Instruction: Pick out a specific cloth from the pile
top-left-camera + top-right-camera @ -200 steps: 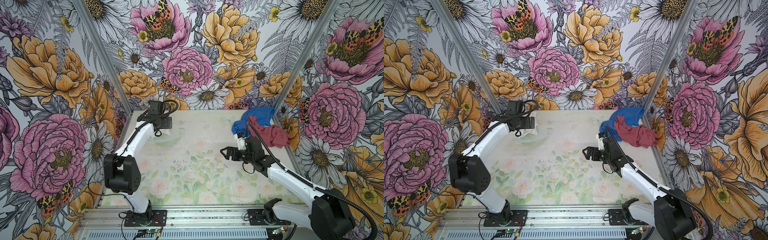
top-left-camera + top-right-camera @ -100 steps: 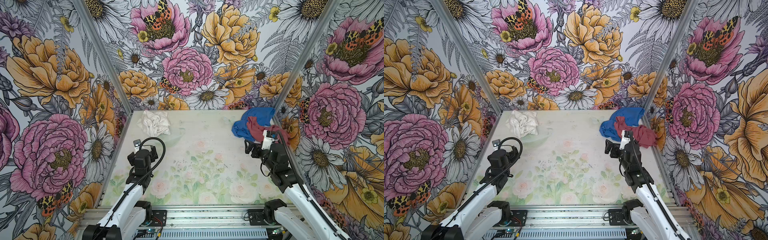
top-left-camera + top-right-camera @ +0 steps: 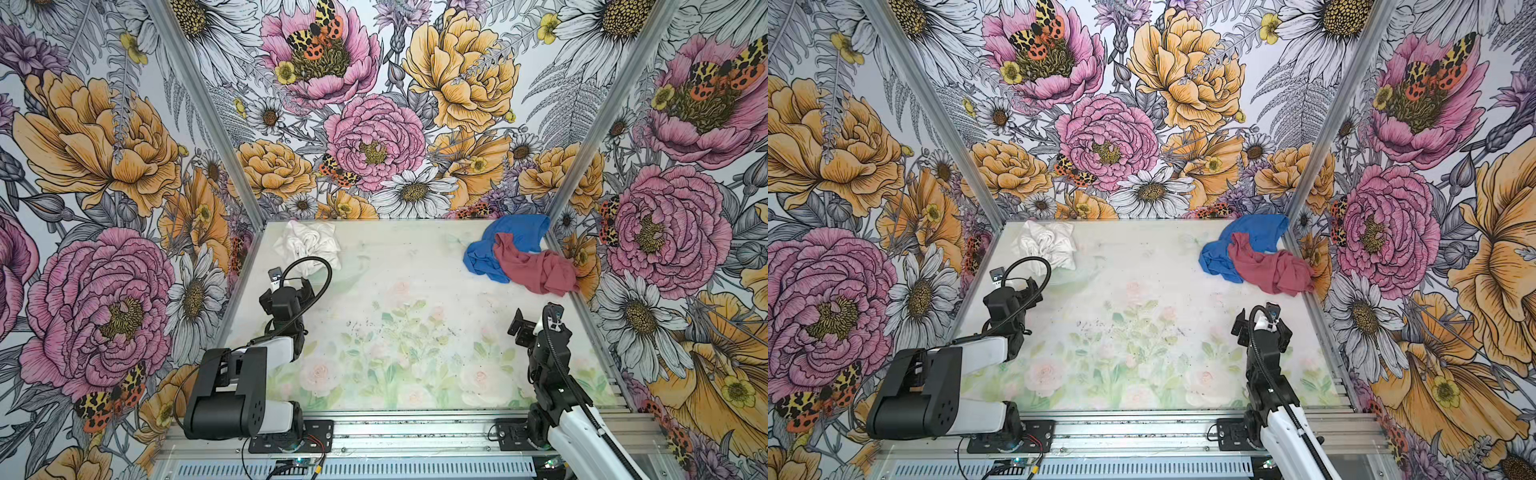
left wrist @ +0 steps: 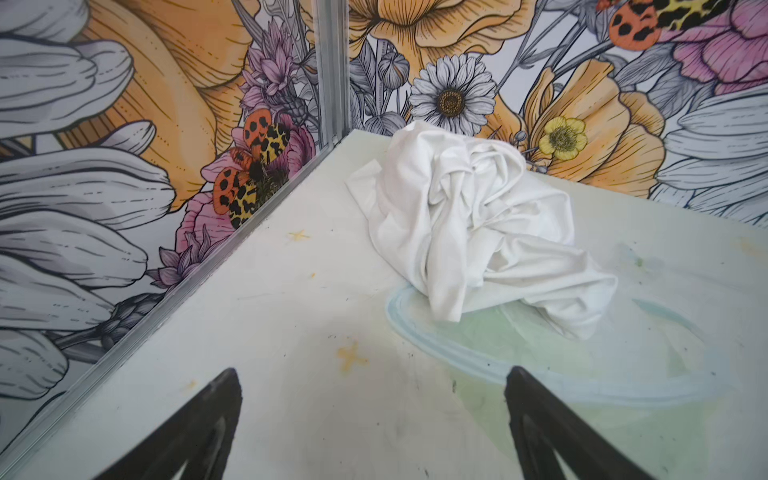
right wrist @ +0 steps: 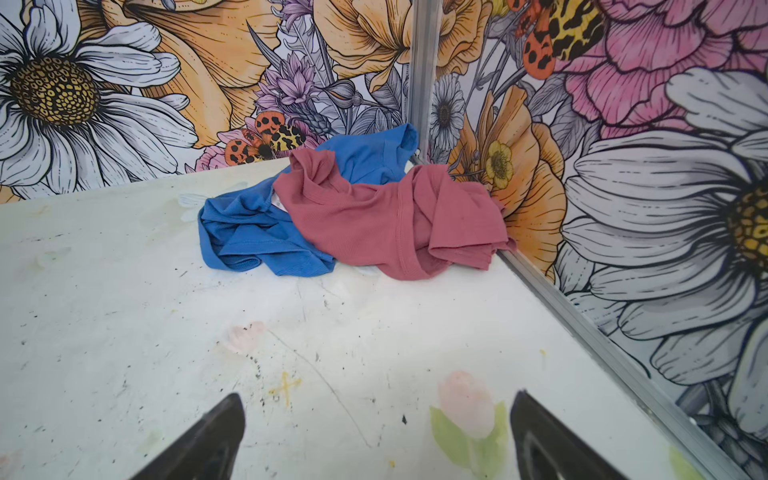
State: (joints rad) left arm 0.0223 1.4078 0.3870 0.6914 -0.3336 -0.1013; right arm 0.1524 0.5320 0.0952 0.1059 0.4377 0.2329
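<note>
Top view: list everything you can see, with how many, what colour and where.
white cloth: one, white, crumpled in far left corner.
blue cloth: one, bright blue, far right corner, partly under the maroon.
maroon cloth: one, dusty red, overlapping the blue cloth, by the right wall.
table: one, pale, faint floral print.
walls: three, bold floral print, around the table.
left hand: one, black, open and empty, facing the white cloth.
right hand: one, black, open and empty, facing the coloured cloths.

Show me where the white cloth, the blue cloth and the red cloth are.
white cloth (image 3: 309, 245): in a top view, its crumpled middle.
blue cloth (image 3: 524, 230): in a top view, its far part.
red cloth (image 5: 374, 216): right wrist view, its middle.
</note>
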